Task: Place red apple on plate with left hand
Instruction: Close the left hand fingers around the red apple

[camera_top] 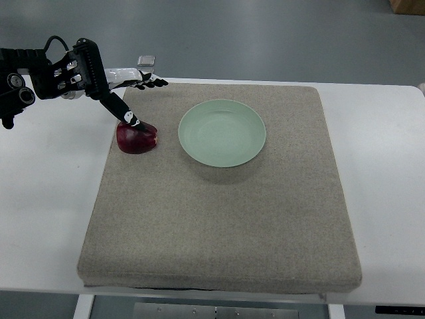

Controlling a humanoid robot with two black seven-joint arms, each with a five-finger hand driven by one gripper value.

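One red apple [137,138] is seen, resting on the left part of a single grey-beige fabric mat [219,219] that covers most of the white counter [46,212]. One pale green plate [222,132] is found on the same mat, to the right of the apple and near it, with a strip of mat showing between the two. The plate holds nothing.

One robot hand is in view: the left robot hand [109,83], whose black arm is brought in from the picture's left edge at the upper corner. Its fingers [149,81] are spread out, most of them stretched toward the right above the mat's far edge, while one dark digit [123,109] is angled down so that its tip is laid against the top of the apple. The apple is touched but not enclosed; nothing is grasped. The right robot hand is not seen.

One small pale block-like part [147,61] is seen just behind the fingers; it cannot be made out clearly. One brown corner of some object [406,5] is visible at the upper right edge. No writing, label or brand can be read anywhere.
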